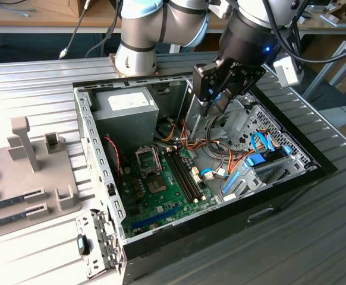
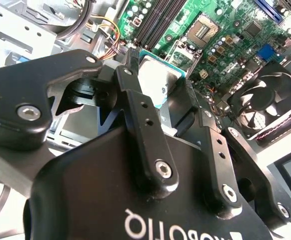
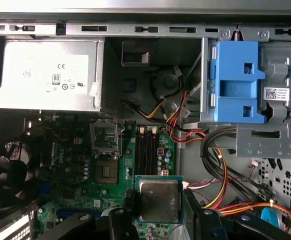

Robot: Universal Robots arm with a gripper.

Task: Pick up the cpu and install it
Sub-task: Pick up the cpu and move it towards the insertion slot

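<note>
A ribbed metal table [image 1: 36, 77] carries an open computer case [image 1: 292, 199] lying on its side, black rim up, with a grey fixture plate [image 1: 36, 178] on it at the exterior view's left. The gripper [image 1: 220, 95] hangs over the far side of the case, above the drive cage [image 1: 262, 136] and the bundle of coloured cables [image 1: 217, 155] (crowded company there). Its 2 fingers [image 2: 135, 100] are clamped on the cpu [image 2: 158, 80], 1 on each of 2 opposite edges. In the first wrist view the cpu [image 3: 158, 200] shows its silver top and thin green rim, held up off the motherboard [image 1: 161, 190]. The board lies flat on the case floor. Its socket [image 3: 105, 137] sits well apart from the cpu, just beside the memory slots [image 3: 148, 150]. The power supply [image 3: 45, 75] walls 1 side of the board and a fan [image 2: 265, 105] sits at another. Over the socket the space is open up to the case rim.
</note>
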